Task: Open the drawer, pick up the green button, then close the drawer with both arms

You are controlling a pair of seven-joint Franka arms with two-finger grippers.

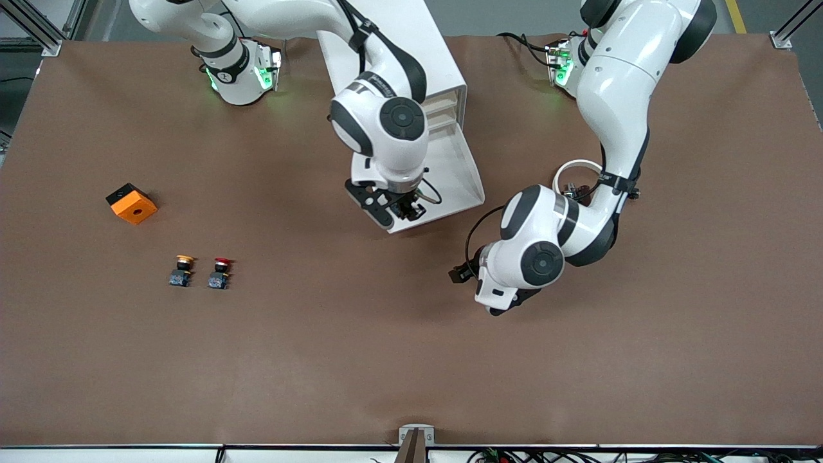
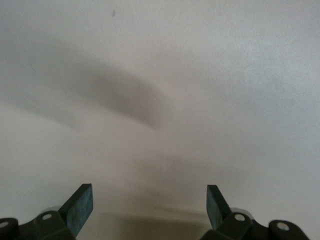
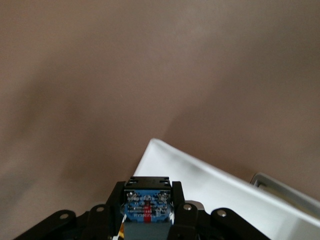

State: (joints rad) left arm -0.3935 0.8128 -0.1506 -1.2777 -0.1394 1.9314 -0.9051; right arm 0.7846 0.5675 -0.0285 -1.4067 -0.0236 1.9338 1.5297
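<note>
Between right hand [image 3: 148, 220] fingers: button [image 3: 146, 206] (blue-grey base)

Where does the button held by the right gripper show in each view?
Front view: inside the right gripper, over the open drawer, mostly hidden.
Left wrist view: not in it.
Right wrist view: button bottom centre, between the fingers.
Shared landmark: the white drawer.

button [image 3: 146, 210] — blue base showing, drawer [image 1: 443, 173] open
</note>
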